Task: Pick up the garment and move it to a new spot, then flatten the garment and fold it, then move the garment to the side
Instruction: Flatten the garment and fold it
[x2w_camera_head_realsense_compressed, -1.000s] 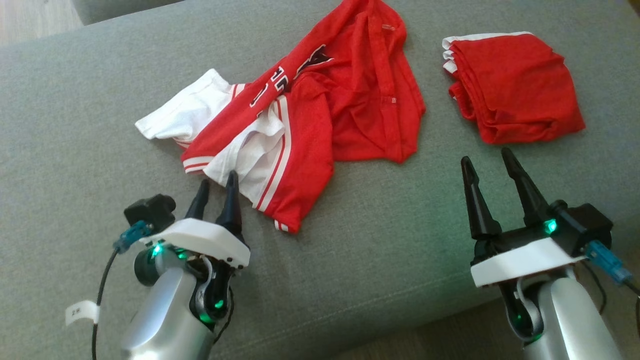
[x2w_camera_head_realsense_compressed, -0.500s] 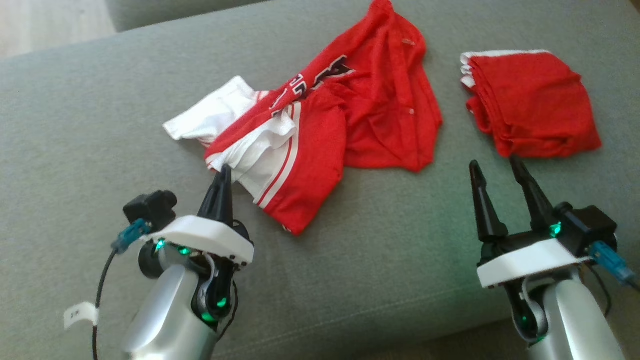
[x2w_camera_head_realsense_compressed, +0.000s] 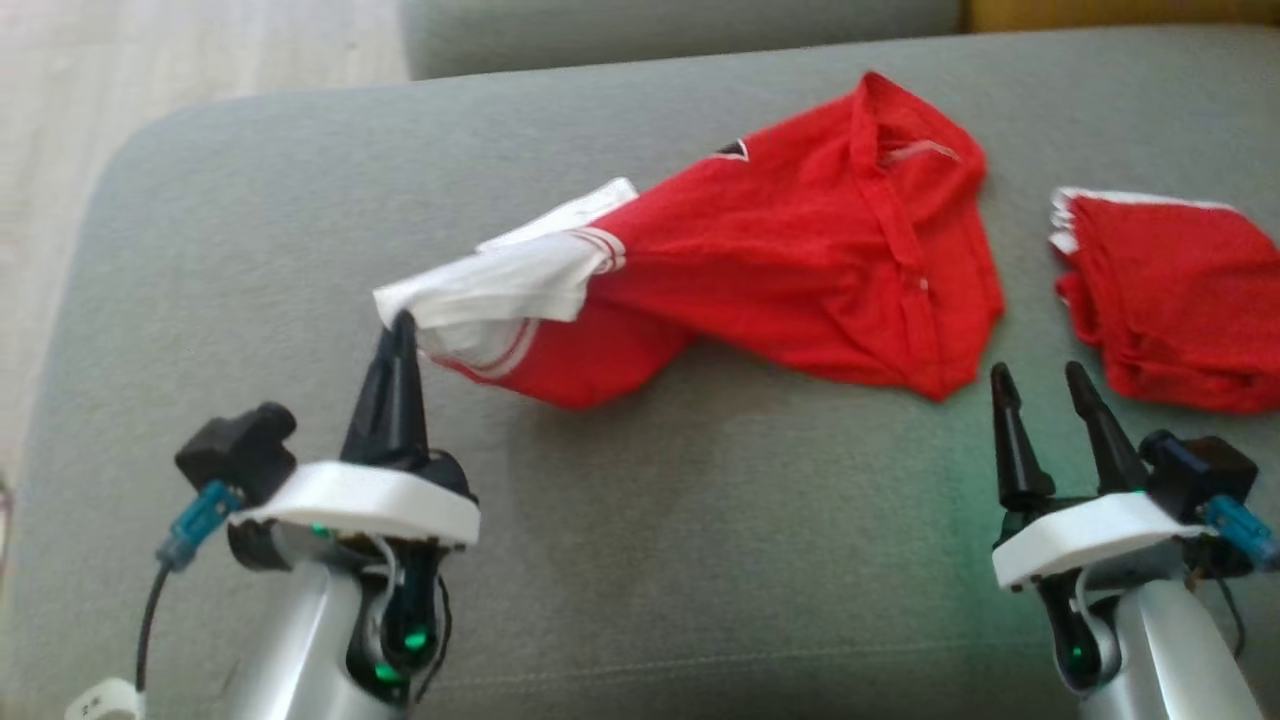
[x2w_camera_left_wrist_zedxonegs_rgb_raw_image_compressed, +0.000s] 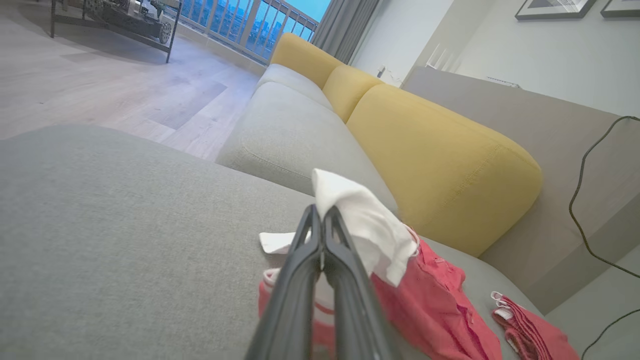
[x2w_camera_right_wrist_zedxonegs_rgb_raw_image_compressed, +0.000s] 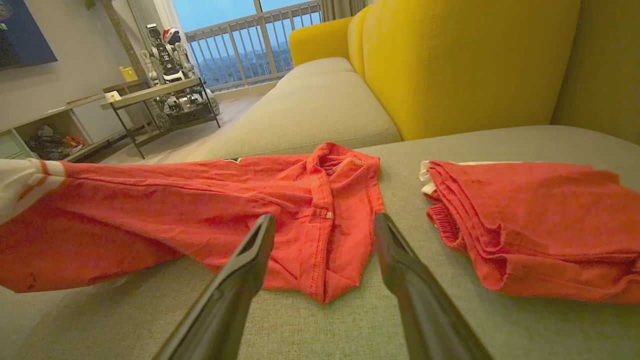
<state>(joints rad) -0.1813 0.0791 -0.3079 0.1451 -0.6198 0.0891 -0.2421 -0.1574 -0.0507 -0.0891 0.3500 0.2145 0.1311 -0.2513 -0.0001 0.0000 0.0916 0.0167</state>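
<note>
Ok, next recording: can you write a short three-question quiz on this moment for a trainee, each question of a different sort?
1. True or false: the left gripper is shut on the white sleeve of the red-and-white mesh jersey.
2. Multiple choice: the right gripper is A) open and holding nothing, B) shut on the jersey's hem, C) shut and holding nothing.
3. Fill in: on the grey fabric sofa cushion, the folded red garment lies to the jersey's ____ in the head view.

Key: 1 true; 2 A; 3 right.
</note>
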